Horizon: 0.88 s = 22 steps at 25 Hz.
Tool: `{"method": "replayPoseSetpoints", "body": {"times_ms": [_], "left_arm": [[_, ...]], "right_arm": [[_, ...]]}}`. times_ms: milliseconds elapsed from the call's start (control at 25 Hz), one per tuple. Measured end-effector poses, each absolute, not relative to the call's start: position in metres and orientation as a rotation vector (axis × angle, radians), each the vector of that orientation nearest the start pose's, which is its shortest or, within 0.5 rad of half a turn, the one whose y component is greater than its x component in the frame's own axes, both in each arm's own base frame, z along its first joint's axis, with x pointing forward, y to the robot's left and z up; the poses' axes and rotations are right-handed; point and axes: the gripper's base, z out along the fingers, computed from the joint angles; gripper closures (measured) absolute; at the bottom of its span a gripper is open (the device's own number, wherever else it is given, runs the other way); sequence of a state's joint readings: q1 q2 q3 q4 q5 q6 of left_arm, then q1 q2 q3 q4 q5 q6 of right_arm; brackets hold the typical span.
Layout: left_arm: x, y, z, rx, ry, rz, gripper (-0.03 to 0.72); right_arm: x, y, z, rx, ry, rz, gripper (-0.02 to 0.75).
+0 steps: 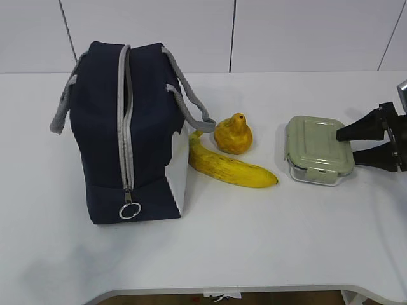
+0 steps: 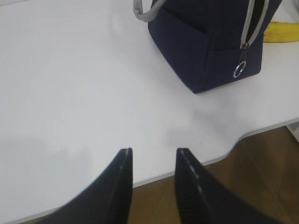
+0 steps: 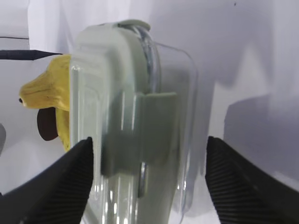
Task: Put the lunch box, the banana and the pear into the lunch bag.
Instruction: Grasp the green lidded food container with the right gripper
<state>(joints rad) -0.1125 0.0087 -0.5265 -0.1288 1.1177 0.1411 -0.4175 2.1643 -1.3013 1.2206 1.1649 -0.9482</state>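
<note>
Right gripper (image 1: 349, 143): spread wide, straddling the near end of the lunch box (image 1: 318, 150); one finger to each side, not yet closed, nothing gripped.
Reason for that pose: probably lined up to pinch the box across its width before a lift toward the bag.
Lunch box: flat on the table (image 1: 254, 241), sage lid clipped on, directly ahead of and partly between the right fingers.
Banana (image 1: 230, 167): beyond the box from the right gripper, lying flat, stem end touching or almost touching the lunch bag (image 1: 124, 130).
Pear (image 1: 233, 135): just behind the banana, upright, well past the box.
Lunch bag: farthest from the right gripper, ahead and to the right of the left gripper (image 2: 153, 164); zipper already open, ring pull hanging low, so no opening needed first.
Left gripper: parted, empty, hovering over the table edge, well short of the bag.
Only in right wrist view: clear box wall and clip seen close between the fingers (image 3: 65, 179); pear top peeking past the box.
Only in left wrist view: left gripper itself, absent from the exterior view.
Only in exterior view: full layout.
</note>
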Motion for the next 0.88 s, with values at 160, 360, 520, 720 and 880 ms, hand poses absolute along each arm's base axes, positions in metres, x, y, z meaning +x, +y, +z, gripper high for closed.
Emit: {"method": "replayPoseSetpoints", "body": {"times_ms": [160, 360, 520, 720, 880], "left_arm": [[-0.011, -0.009, 0.281, 0.272, 2.061, -0.140, 0.449], [-0.011, -0.009, 0.281, 0.272, 2.061, -0.140, 0.449], [-0.011, -0.009, 0.281, 0.272, 2.061, -0.140, 0.449], [-0.011, -0.009, 0.281, 0.272, 2.061, -0.140, 0.449], [-0.011, -0.009, 0.281, 0.272, 2.061, -0.140, 0.449]], "right_arm": [[0.390, -0.086, 0.124, 0.309, 2.414, 1.339, 0.164], [0.391, -0.082, 0.122, 0.306, 2.416, 1.350, 0.164], [0.393, -0.074, 0.122, 0.282, 2.422, 1.358, 0.164], [0.393, -0.072, 0.122, 0.272, 2.425, 1.360, 0.164], [0.393, -0.072, 0.122, 0.272, 2.425, 1.360, 0.164]]}}
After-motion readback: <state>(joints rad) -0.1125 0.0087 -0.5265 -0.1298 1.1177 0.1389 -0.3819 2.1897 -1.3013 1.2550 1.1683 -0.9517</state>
